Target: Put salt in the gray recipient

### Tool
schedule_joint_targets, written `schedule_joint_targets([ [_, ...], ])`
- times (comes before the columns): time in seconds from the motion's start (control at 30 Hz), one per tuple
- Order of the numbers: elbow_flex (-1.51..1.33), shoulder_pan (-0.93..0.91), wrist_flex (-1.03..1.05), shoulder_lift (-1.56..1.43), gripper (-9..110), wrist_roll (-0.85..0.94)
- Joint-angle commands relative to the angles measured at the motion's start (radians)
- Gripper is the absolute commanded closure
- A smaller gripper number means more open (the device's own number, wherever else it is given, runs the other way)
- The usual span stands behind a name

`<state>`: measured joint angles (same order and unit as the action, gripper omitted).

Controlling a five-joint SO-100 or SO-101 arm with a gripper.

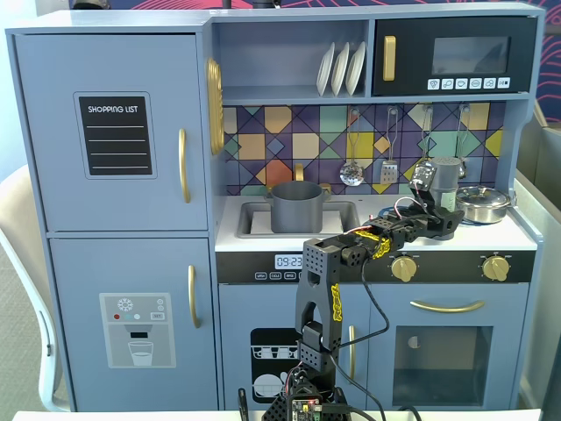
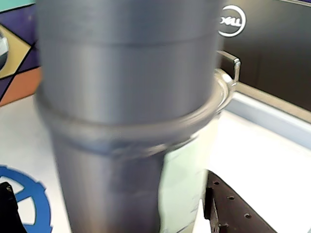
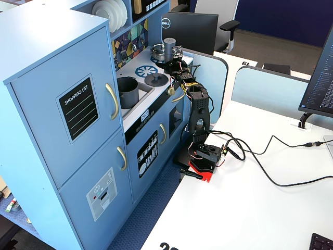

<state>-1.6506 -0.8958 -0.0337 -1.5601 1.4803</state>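
The salt [image 1: 448,174] is a tall dark-gray shaker that stands on the right of the toy kitchen's counter. It fills the wrist view [image 2: 126,97], blurred, with its light-green label facing right. My gripper [image 1: 445,213] reaches its base, jaws open either side of it [image 2: 109,206]. The right finger [image 2: 233,208] is close to the shaker and the left finger [image 2: 7,208] stands apart from it. The gray recipient [image 1: 296,206] sits in the sink at the counter's left, also in a fixed view [image 3: 128,91]. The shaker [image 3: 169,46] and gripper [image 3: 170,57] show at the counter's far end.
A shiny steel lidded pan [image 1: 484,203] stands right beside the shaker; its rim [image 2: 224,85] shows behind it. A flat gray lid [image 3: 156,79] lies on the counter between pot and shaker. Utensils [image 1: 388,167] hang on the back wall. A blue burner ring [image 2: 41,194] is printed on the counter.
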Motion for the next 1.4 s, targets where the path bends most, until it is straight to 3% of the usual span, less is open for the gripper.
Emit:
schedule_joint_targets([
  [0.0,0.0,-0.018,-0.005,-0.13,47,-0.015],
  [0.4,-0.222,-0.035,0.175,-0.537,50,-0.015],
  [0.53,-0.264,0.008,0.405,-0.695,72,0.078],
  [0.6,-0.276,0.055,0.483,-0.769,85,-0.012],
  [0.73,-0.313,0.219,0.637,-0.9,101,-0.02],
  [1.07,-0.517,0.699,1.039,-1.213,101,0.075],
  [1.37,-0.937,0.876,1.054,-1.413,101,0.072],
])
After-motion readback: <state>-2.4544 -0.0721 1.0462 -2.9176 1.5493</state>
